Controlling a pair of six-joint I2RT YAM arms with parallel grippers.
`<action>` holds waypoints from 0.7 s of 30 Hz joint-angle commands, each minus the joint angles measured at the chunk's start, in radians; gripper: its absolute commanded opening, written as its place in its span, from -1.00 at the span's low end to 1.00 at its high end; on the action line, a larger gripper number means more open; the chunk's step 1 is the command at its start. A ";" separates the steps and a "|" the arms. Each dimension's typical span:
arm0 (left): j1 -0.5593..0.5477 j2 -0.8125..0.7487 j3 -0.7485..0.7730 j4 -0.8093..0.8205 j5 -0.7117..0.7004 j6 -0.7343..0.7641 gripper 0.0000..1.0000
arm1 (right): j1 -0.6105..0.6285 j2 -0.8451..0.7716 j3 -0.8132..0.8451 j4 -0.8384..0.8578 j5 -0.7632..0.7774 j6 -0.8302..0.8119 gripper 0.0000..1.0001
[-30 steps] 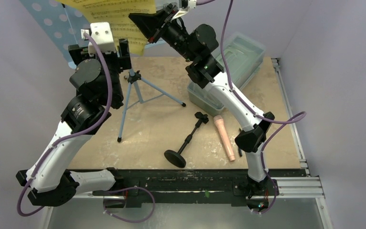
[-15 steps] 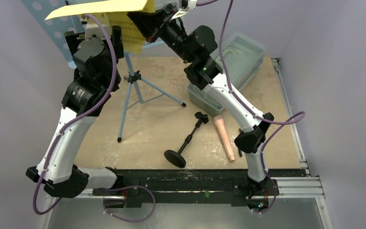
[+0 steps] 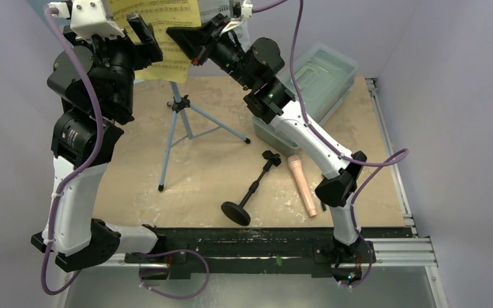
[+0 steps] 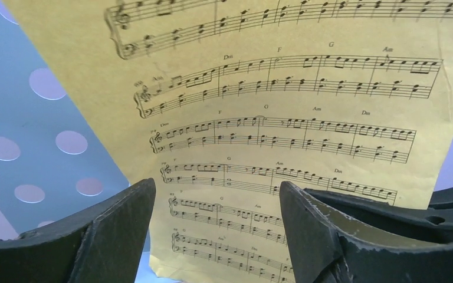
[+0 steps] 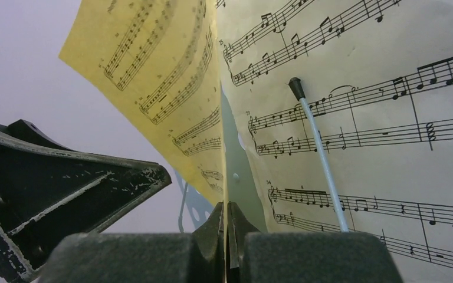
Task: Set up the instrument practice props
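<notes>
Yellow music sheets (image 5: 153, 76) pinched in right gripper (image 5: 227, 236), facing left gripper (image 4: 217, 203)

I'm seeing the sheets (image 4: 283, 118) as thin matt yellow paper, and the stand (image 4: 29, 118) as smooth painted blue, punched with holes. The left fingers (image 4: 330, 236) are looking like matt black plastic, scuffed at the edges. The table (image 3: 218, 160) is showing rough, chalky board, and the box (image 3: 324, 77) clear glossy plastic.

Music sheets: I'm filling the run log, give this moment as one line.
left gripper: open, facing music sheets | right gripper: shut on music sheets | mic stand, microphone: lying on table
</notes>
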 commanded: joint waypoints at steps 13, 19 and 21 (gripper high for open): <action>-0.001 0.128 0.047 0.338 -0.031 0.249 0.57 | 0.002 -0.045 -0.009 0.054 -0.021 -0.012 -1.00; -0.001 0.115 0.040 0.310 0.006 0.220 0.65 | 0.002 -0.043 -0.004 0.064 -0.021 -0.025 -1.00; -0.001 0.063 -0.009 0.310 0.023 0.193 0.70 | 0.001 -0.036 0.014 0.064 -0.016 -0.030 -1.00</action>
